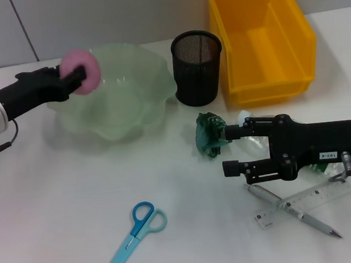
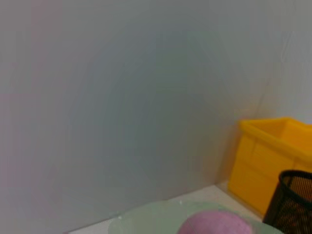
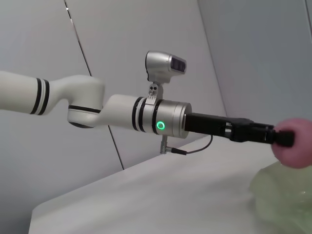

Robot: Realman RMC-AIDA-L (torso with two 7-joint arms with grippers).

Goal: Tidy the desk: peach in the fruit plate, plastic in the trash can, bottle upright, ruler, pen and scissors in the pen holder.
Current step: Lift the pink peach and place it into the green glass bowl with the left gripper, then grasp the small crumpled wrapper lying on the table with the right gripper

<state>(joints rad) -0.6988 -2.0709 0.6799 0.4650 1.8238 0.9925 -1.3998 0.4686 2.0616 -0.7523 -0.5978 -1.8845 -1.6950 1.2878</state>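
white table (image 1: 60,229): scissors (image 1: 133,238), ruler (image 1: 304,204), pen (image 1: 293,210), fruit plate (image 1: 120,106), pen holder (image 1: 198,67), yellow bin (image 1: 259,36).

Peach over plate, the rest scattered.
Pink peach (image 1: 82,70) above the green fruit plate's (image 1: 129,105) rim; blue scissors (image 1: 132,231), ruler (image 1: 307,203), pen (image 1: 295,211) flat on table.

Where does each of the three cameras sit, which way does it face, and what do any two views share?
Head view: high on the robot, facing down at the desk; both arms show, left end effector gripping the peach over the fruit plate, right end effector well above the table near the plastic.
Left wrist view: faces the wall; no robot parts show.
Right wrist view: faces across the desk at the left arm.
Shared: all three show the peach.
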